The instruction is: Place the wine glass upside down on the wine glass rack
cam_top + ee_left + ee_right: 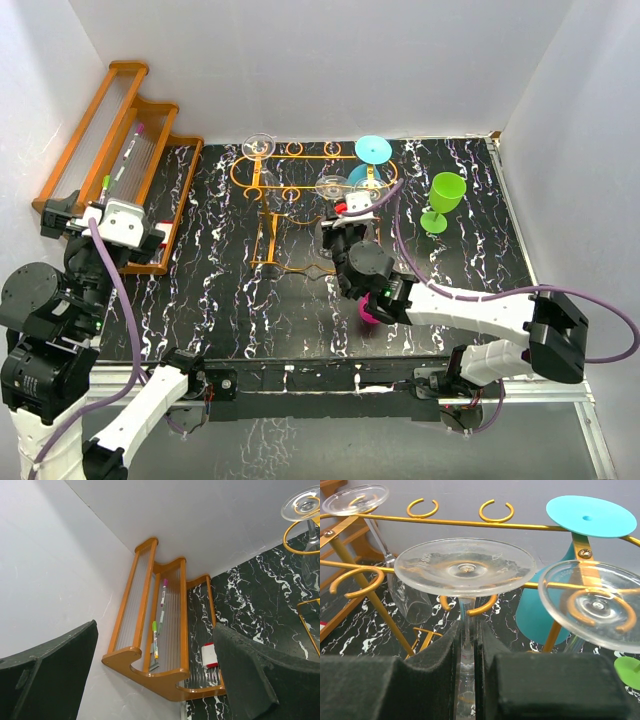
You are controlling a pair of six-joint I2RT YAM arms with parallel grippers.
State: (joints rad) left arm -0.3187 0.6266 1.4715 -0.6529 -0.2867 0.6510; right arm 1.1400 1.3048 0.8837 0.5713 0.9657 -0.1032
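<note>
My right gripper point(468, 645) is shut on the stem of a clear wine glass point(465, 567), held upside down with its round foot on top. The stem stands at the gap of a small open loop point(487, 605) of the orange wire wine glass rack point(445, 521). From above, the right gripper point(345, 228) is at the rack's point(290, 185) near right side. The glass's bowl is hidden below the fingers. My left gripper point(160, 680) is open and holds nothing. It sits far left by the wooden shelf point(110, 165).
Three glasses hang upside down on the rack: a clear one point(355, 499) at the far left, a teal one point(592, 516) and a clear one point(592, 602) at the right. A green glass point(443, 197) stands upright on the table. Markers point(156, 639) lie on the wooden shelf. Something pink point(368, 312) shows under the right arm.
</note>
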